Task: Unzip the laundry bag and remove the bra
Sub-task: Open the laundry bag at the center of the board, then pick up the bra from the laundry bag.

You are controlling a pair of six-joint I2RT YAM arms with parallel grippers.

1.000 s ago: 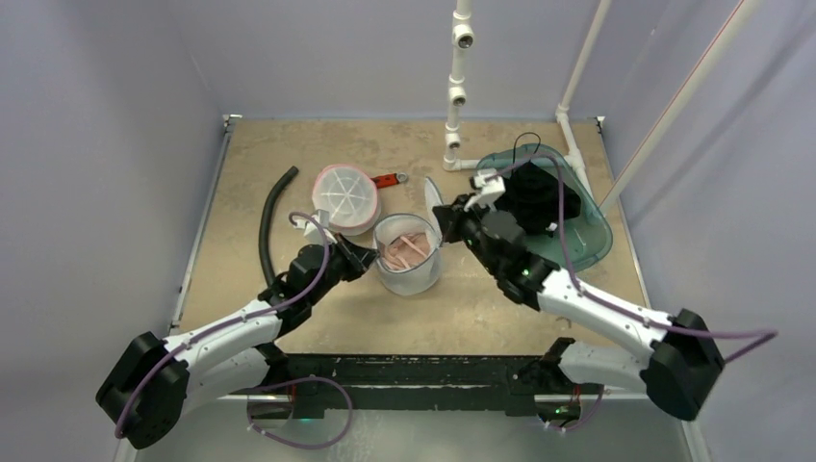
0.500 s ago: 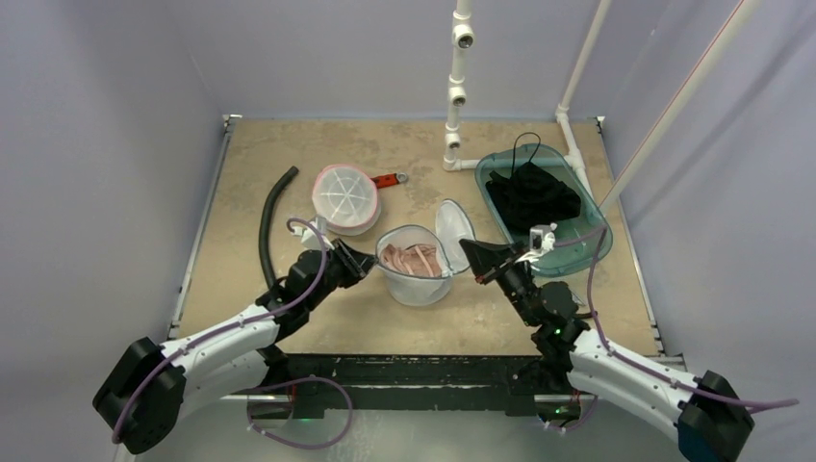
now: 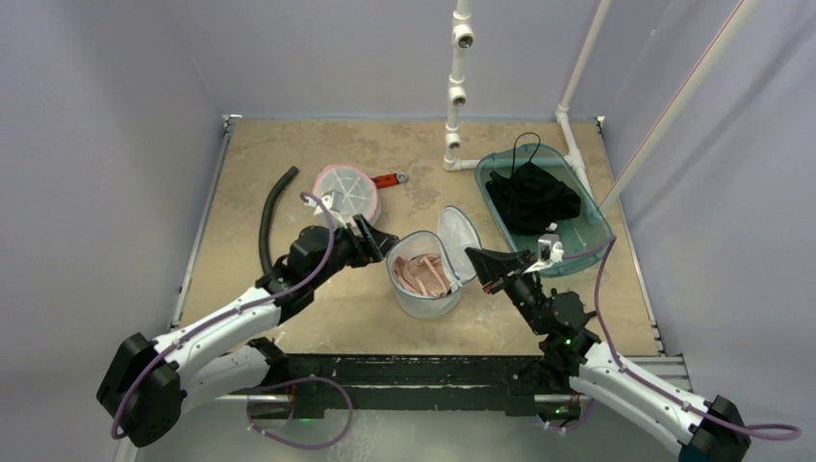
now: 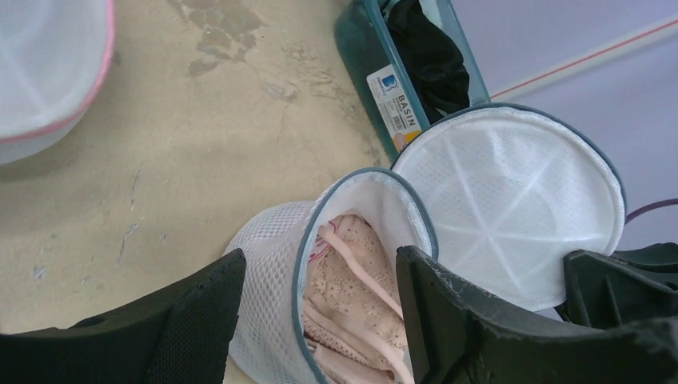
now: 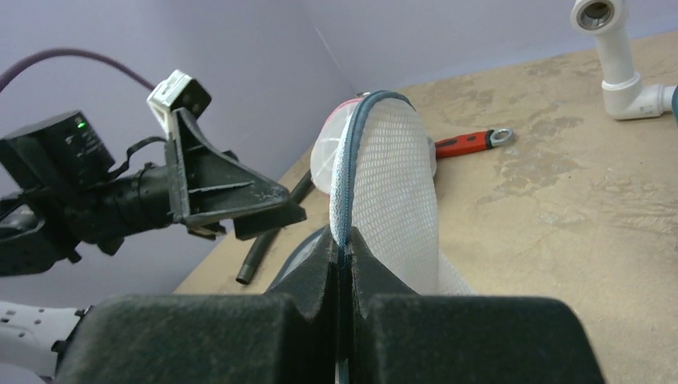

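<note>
On the table (image 3: 289, 144) the right gripper (image 5: 340, 248) pinches the bag lid (image 4: 512, 216), left gripper (image 4: 320, 276) released — the bra (image 4: 344, 296) (soft, light) seems best taken by a strap (image 4: 358, 262).

White mesh laundry bag (image 4: 268, 288), grey-blue trim; pale pink, seemingly lacy bra (image 4: 344, 296); teal basin (image 4: 360, 64).

1. A tan, stained table (image 3: 289, 154) carries everything.
2. A curved black hose (image 3: 270, 217) lies at 9 o'clock, near the left edge.
3. A pink-rimmed mesh bag (image 3: 344, 190) sits at 11 o'clock.
4. A red-handled wrench (image 3: 388, 180) lies just beside it, toward 12 o'clock.
5. A white pipe fitting (image 3: 460, 162) stands at 1 o'clock.
6. A teal basin (image 3: 589, 243) rests at 3 o'clock.
7. The grey-rimmed laundry bag (image 3: 423, 300) stands just off centre toward 6 o'clock, lid flipped up.
</note>
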